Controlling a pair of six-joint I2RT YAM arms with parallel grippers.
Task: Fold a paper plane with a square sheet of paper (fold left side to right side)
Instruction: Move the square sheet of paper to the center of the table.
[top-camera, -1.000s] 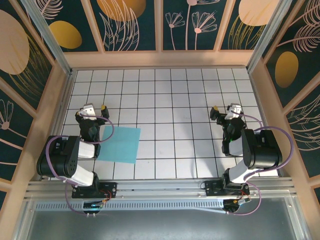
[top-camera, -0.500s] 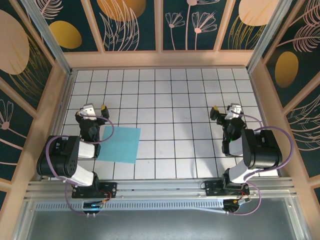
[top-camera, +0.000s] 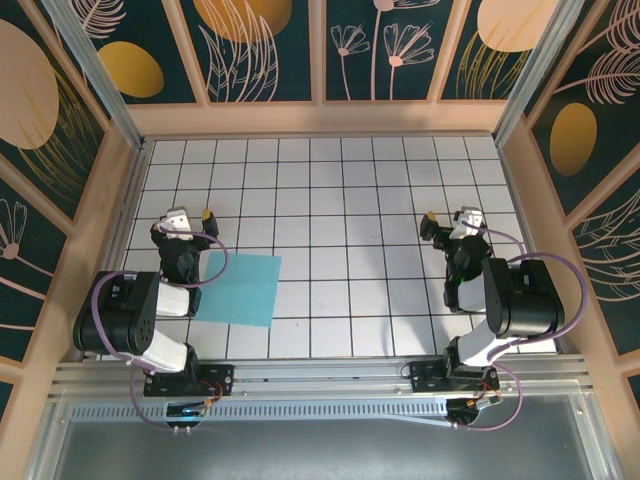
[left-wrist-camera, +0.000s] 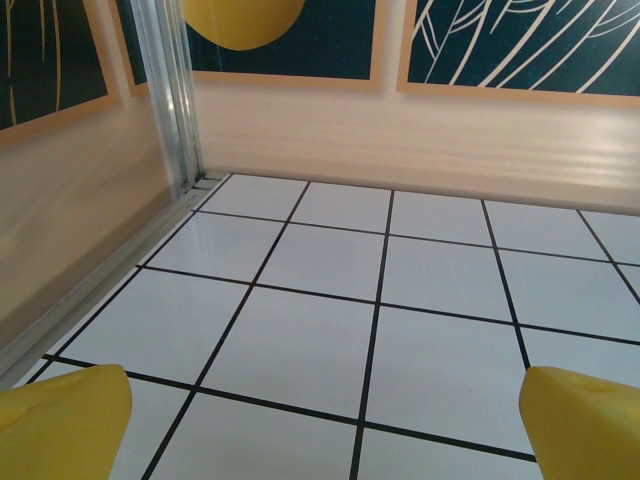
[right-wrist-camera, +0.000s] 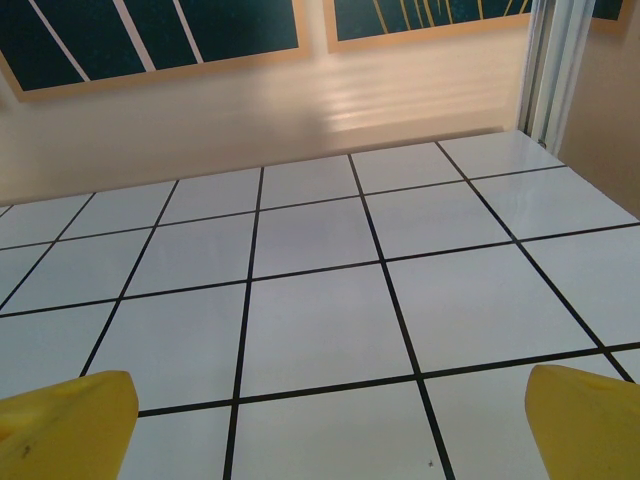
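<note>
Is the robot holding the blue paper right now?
Nothing. The left gripper and right gripper are open and empty; the square sheet of paper lies on the table.

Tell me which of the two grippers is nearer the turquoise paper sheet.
The left gripper: it sits right by the far-left corner of the square sheet of paper. The right gripper is well off across the table.

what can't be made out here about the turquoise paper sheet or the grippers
- Top view: thin turquoise-blue square sheet of paper, left edge hidden under the black left arm; creases too small to tell.
- Wrist views: left gripper and right gripper, yellow fingertips cut off by the bottom edge.
</note>
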